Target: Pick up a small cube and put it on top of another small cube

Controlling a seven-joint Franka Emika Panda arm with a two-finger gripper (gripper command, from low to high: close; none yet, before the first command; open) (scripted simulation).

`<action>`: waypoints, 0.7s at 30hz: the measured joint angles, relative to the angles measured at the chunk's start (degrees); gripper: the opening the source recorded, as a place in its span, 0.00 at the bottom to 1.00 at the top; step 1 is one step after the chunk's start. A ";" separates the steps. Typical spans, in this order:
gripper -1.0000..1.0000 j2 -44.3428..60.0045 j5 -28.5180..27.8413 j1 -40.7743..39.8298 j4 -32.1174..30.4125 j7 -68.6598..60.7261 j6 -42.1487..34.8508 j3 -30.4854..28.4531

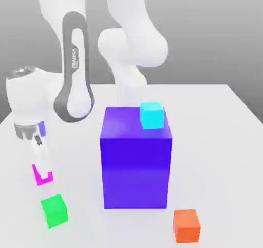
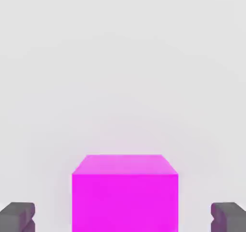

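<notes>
"FRANKA" lettering, vertical, on grey arm link [image 1: 75, 67]; smaller line unreadable.

Open hand [image 1: 42, 162] straddles the magenta cube [image 1: 38, 174] beside the green cube [image 1: 54, 210].

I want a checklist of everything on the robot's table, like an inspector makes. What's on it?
Surface: white table, bare between the blocks.
Job's things: small magenta cube on the table; in the hand view it sits between the fingertips.
Clutter: big blue-purple block with a cyan cube on top; green cube; orange cube.
Grippers: gripper lowered around the magenta cube, jaws open either side, not closed on it.
Cables: nothing seen.
Surroundings: plain grey backdrop.
</notes>
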 joint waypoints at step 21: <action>0.00 -14.19 -12.17 13.39 5.83 25.11 -19.84 -2.24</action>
